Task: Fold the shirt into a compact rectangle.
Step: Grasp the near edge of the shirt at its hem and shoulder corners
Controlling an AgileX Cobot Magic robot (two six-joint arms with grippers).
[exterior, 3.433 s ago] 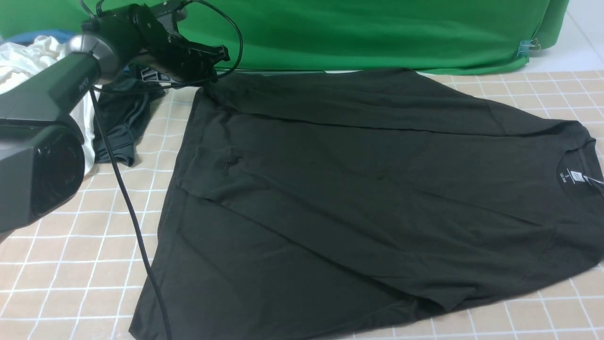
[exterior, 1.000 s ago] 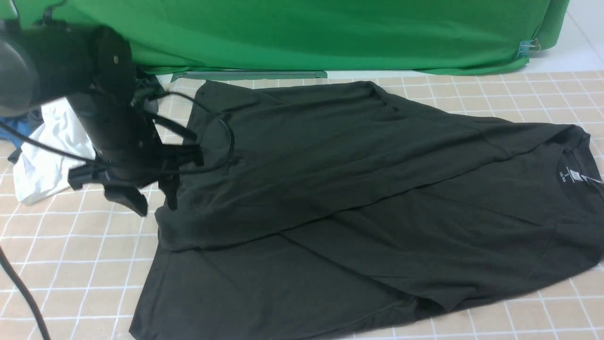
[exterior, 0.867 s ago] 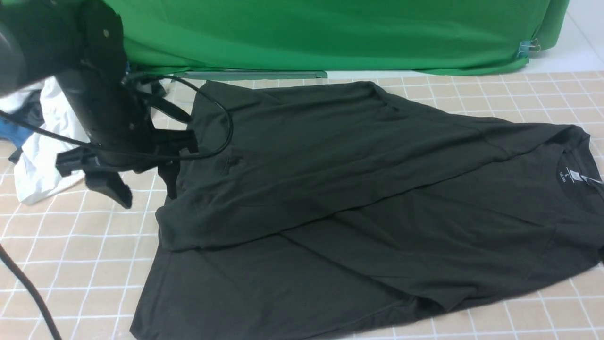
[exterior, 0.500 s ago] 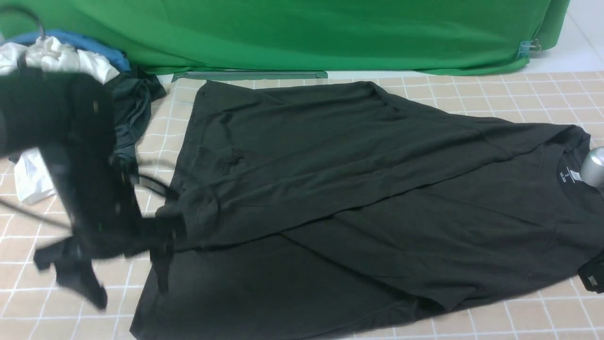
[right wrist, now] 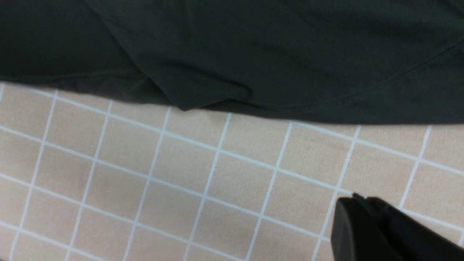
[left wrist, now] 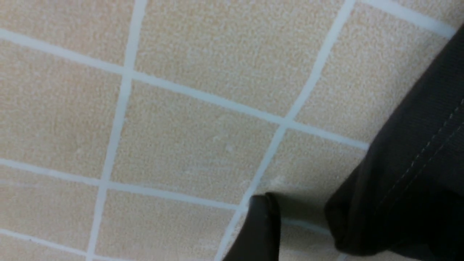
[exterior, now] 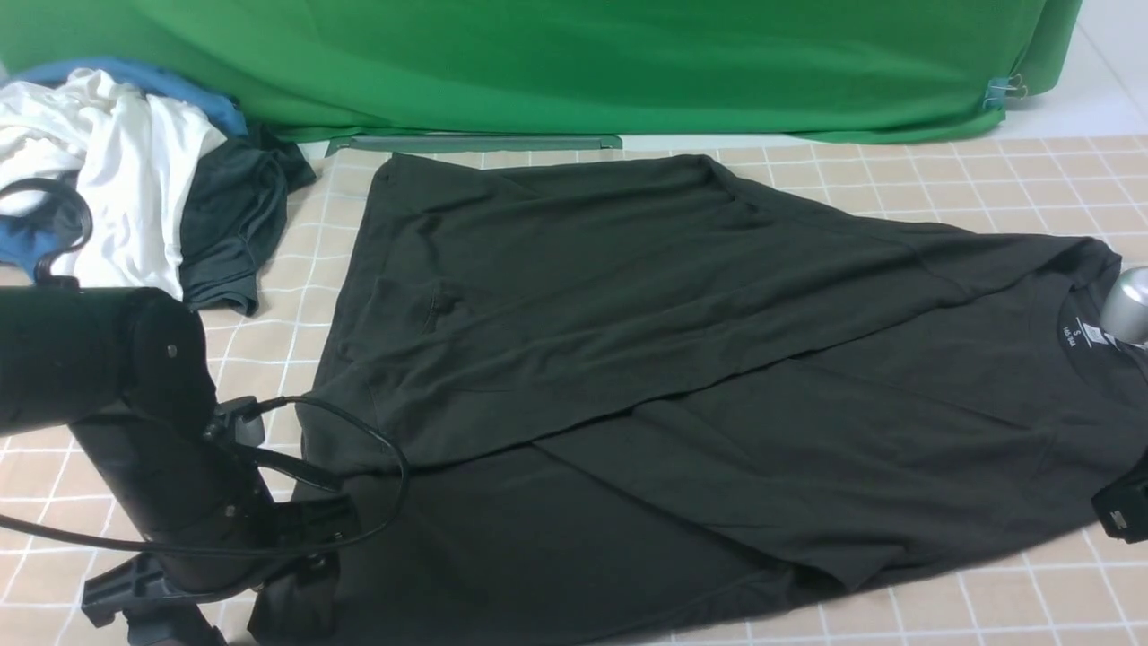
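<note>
The black shirt [exterior: 673,359] lies spread on the tiled cloth, collar and neck label [exterior: 1090,334] to the right, its far edge folded over onto the middle. My left gripper [exterior: 224,615] hangs low at the near-left hem corner with its jaws open. The left wrist view shows one finger [left wrist: 261,224] just beside the stitched hem of the shirt [left wrist: 417,188], not touching it; the other finger is hidden. My right gripper [exterior: 1121,520] shows at the right edge by the near sleeve. In the right wrist view it [right wrist: 357,203] is shut and empty, over bare cloth beside the shirt [right wrist: 253,43].
A heap of white and blue garments [exterior: 126,170] and a dark grey one [exterior: 233,215] sits at the far left. A green backdrop [exterior: 583,63] hangs along the back. The tiled cloth [exterior: 1031,170] covers the table. The left arm's cable [exterior: 377,449] loops over the shirt's left edge.
The left arm drew the shirt's far edge toward the middle, let go of it, and dropped to the near-left hem corner. The right arm came into view at the right edge.
</note>
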